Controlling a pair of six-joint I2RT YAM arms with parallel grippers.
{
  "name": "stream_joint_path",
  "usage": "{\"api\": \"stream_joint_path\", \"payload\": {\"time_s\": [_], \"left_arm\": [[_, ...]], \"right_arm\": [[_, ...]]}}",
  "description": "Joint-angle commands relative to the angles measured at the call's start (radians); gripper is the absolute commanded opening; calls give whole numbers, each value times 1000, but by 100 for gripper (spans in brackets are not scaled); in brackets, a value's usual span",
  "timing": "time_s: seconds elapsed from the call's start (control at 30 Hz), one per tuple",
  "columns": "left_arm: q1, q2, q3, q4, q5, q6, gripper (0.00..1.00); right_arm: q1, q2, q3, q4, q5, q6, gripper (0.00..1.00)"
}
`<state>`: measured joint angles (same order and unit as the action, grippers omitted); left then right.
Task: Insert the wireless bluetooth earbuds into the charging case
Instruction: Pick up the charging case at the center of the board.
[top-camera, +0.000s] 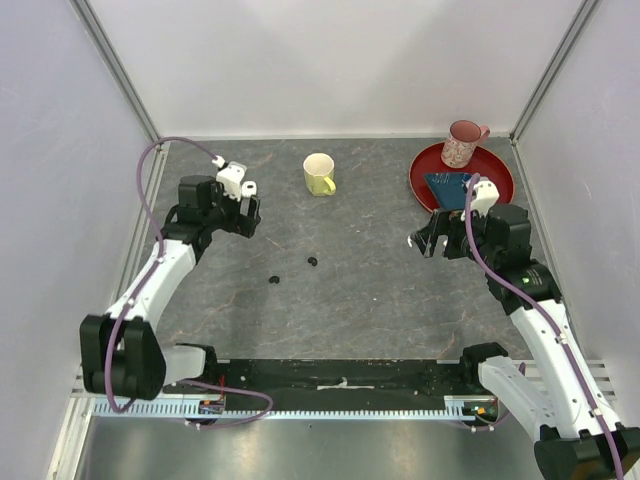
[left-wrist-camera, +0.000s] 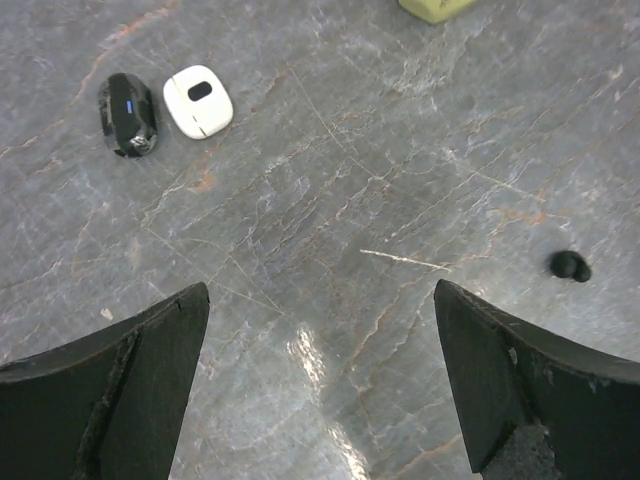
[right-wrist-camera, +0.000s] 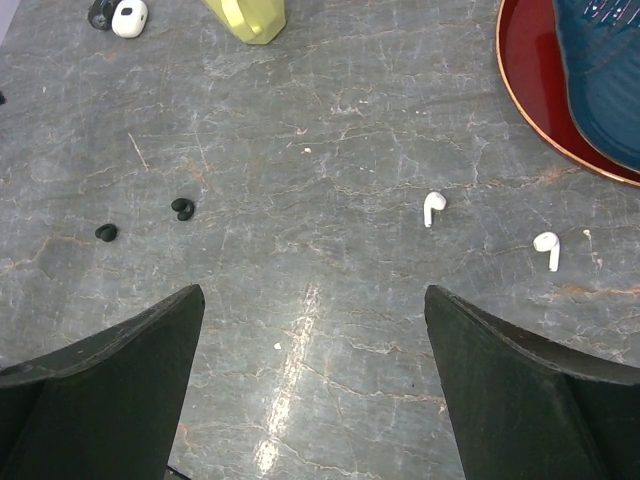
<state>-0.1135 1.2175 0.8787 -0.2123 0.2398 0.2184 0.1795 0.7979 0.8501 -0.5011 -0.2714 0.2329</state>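
Currently out of any case: all four wireless bluetooth earbuds (top-camera: 312, 262), lying loose on the grey marbled table (top-camera: 370, 300). Black pair left of centre, on the near side of the yellow mug (top-camera: 319, 174): first black earbud (right-wrist-camera: 183, 208), second black earbud (right-wrist-camera: 106, 232) just to its left and slightly nearer, not touching. White pair over on the right, near the rim of the red plate (top-camera: 418, 185) yet apart from it: first white earbud (right-wrist-camera: 433, 207), second white earbud (right-wrist-camera: 547, 248) further right and a little nearer.

Well apart from all four, at far left beyond the mug: black charging case (left-wrist-camera: 128, 113) and white charging case (left-wrist-camera: 198, 100), side by side, black one on the left; touching or not, cannot tell.

Left gripper (left-wrist-camera: 320, 290) hovering over bare table at far left, fingers spread wide, holding nothing. Right gripper (right-wrist-camera: 312, 292) hovering near the white pair, fingers likewise wide apart and empty.

On the red plate: a dark blue object (top-camera: 447, 185) and, at its far side, a pink mug (top-camera: 463, 143).
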Motion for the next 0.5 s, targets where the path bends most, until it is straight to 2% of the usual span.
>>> {"api": "stream_joint_path", "payload": {"time_s": [0.0,0.03,0.13,0.33,0.47], "left_arm": [[12,103,81,82,33,127,100],[17,158,118,80,-8,107,100],[38,276,230,13,-1,36,100],[40,444,410,-85,-53,-73,100],[38,562,505,-145,-48,-198,95]], "right_arm": [[-2,-19,20,-2,17,-15,98],[0,-20,18,-4,18,-15,98],[0,-12,14,-5,23,-10,98],[2,17,20,-11,60,-3,98],[0,40,24,-17,74,3,98]]}}
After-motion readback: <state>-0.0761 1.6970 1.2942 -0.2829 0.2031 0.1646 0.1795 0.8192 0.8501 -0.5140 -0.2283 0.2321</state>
